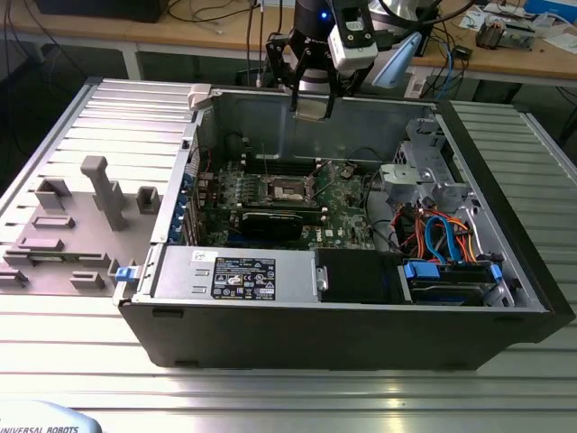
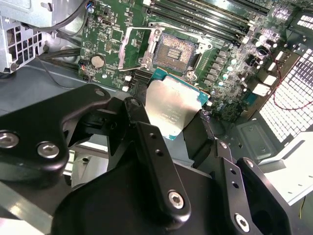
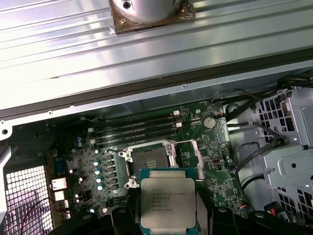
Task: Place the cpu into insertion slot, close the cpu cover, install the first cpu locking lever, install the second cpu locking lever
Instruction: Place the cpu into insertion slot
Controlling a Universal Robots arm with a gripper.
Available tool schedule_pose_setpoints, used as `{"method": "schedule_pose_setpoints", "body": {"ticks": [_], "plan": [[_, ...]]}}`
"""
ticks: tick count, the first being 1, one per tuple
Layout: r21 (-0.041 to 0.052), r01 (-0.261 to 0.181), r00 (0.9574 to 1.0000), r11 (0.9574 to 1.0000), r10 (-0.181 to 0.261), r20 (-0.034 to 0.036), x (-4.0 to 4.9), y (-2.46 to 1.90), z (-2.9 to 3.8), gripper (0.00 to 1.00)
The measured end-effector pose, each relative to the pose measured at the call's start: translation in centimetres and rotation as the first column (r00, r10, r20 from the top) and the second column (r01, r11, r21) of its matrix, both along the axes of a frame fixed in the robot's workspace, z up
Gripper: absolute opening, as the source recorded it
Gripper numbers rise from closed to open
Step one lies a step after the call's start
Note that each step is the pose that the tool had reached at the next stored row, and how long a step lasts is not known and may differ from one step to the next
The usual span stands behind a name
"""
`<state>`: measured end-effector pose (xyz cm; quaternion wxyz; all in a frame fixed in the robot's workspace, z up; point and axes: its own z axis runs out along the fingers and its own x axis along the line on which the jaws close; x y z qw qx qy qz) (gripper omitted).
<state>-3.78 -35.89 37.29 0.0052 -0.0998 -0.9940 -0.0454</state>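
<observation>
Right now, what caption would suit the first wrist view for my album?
The gripper holds the cpu above the empty insertion slot on the green board.

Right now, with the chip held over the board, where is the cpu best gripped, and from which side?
By two opposite thin edges, coming from above its flat metal top. The cpu is a thin square plate, and the gripper pinches it so, leaving its underside free to face the insertion slot.
</observation>
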Motion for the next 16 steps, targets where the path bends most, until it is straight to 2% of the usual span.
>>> {"method": "schedule_pose_setpoints", "body": {"ticks": [3, 9, 16], "plan": [[0.0, 0.001, 1.0, 1.0, -0.001, -0.0001, 0.0, 0.0, 0.0, 0.54], [0.0, 0.029, 0.9996, 0.9996, -0.029, 0.0, 0.0, 0.0, 0.0, 0.54], [0.0, 0.032, 0.9995, 0.9995, -0.032, 0.0, -0.02, 0.0, 0.0, 0.54]]}}
